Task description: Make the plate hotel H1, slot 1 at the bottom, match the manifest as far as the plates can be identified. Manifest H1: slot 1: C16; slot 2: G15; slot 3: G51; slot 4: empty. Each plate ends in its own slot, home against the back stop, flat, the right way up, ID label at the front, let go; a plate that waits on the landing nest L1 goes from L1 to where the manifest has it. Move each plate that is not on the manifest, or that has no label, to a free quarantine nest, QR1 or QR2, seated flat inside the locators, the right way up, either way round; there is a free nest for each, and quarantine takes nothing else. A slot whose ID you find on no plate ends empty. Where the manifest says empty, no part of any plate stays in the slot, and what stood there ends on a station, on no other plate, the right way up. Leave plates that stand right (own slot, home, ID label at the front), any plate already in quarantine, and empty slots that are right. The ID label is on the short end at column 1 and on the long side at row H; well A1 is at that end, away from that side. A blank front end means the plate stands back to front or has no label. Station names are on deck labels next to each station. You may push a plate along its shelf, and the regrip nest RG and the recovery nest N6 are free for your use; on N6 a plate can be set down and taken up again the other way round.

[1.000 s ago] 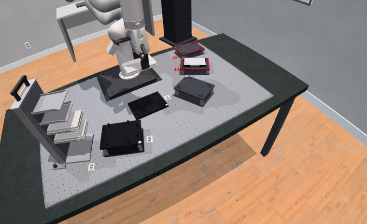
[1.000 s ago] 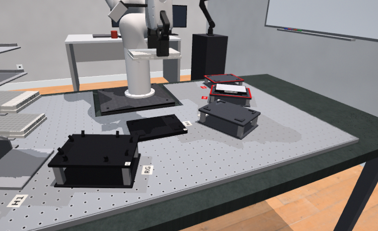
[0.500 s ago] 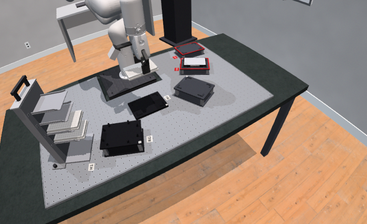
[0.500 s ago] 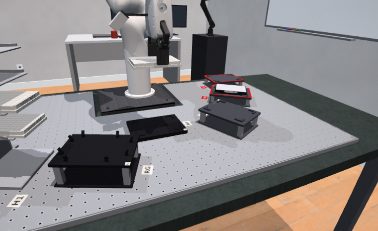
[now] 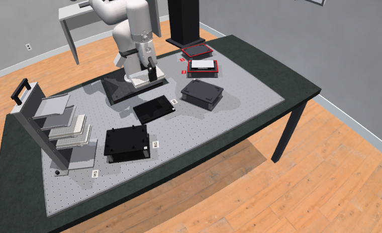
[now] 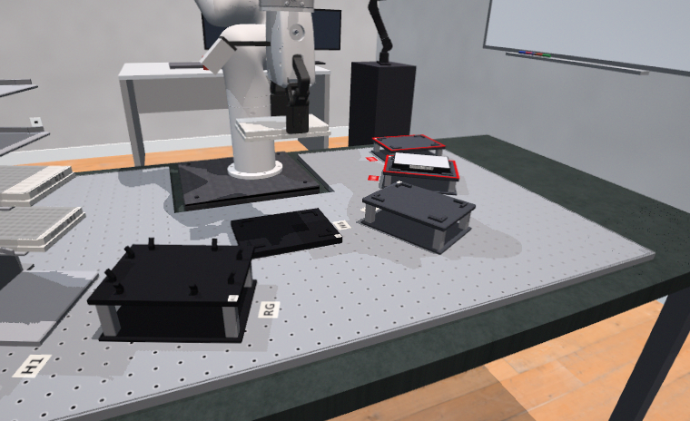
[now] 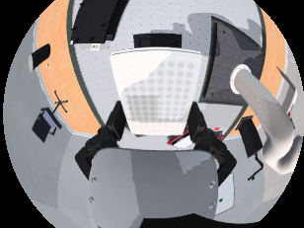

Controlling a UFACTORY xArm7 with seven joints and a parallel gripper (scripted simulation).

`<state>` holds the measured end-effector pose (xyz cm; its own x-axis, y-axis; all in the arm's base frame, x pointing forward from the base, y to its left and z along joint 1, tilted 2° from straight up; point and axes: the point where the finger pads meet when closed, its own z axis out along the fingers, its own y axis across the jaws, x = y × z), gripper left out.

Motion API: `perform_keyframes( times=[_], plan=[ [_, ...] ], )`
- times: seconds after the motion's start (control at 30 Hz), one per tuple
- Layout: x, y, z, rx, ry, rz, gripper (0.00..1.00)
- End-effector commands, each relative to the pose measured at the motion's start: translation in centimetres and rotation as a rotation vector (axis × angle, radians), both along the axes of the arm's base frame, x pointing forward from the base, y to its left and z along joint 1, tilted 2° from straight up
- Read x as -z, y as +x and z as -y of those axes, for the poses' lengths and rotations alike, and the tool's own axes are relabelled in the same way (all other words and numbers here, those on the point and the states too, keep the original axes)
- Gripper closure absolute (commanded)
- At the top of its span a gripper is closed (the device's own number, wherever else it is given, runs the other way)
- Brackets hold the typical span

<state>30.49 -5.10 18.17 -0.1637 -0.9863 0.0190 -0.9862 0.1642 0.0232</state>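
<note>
White well plate [image 6: 263, 127] is clamped in the gripper [image 6: 296, 121], carried flat and level in the air just in front of the arm's column, above the dark base plate [image 6: 306, 183]. In the wrist view the two fingers press the plate's two long sides, so its long axis runs straight out ahead of the gripper.

Likely next stop, my guess: a quarantine nest. Far red-rimmed nest [image 6: 409, 141] shows no plate; near red-rimmed nest [image 6: 444, 174] already carries one [image 6: 420, 160]. Both lie to the right of the carried plate in the exterior view, well apart from it, across the bench [image 6: 573, 230].

Plate hotel [image 5: 27, 121] is on the opposite side, far left, with two plates [image 5: 70, 130] on its lower shelves. No label readable on the carried plate from here, so I cannot tell which destination applies.
</note>
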Motion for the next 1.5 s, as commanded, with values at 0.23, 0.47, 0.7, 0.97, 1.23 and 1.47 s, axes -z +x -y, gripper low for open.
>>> perform_keyframes(
  times=[0.23, 0.47, 0.7, 0.97, 1.23, 1.47],
  plan=[
    [1.7, 0.1, 0.0, 0.0, 0.0, 0.004, 1.0],
    [2.7, 0.1, 0.1, 0.0, 0.0, 0.003, 1.0],
    [3.8, 0.0, 0.1, 0.0, 0.0, 0.003, 1.0],
    [4.8, 0.0, 0.1, 0.0, 0.0, 0.003, 1.0],
    [6.2, 0.0, 0.1, 0.0, 0.0, 0.003, 1.0],
    [7.0, 0.0, 0.1, 0.0, 0.0, 0.003, 1.0]
  ],
)
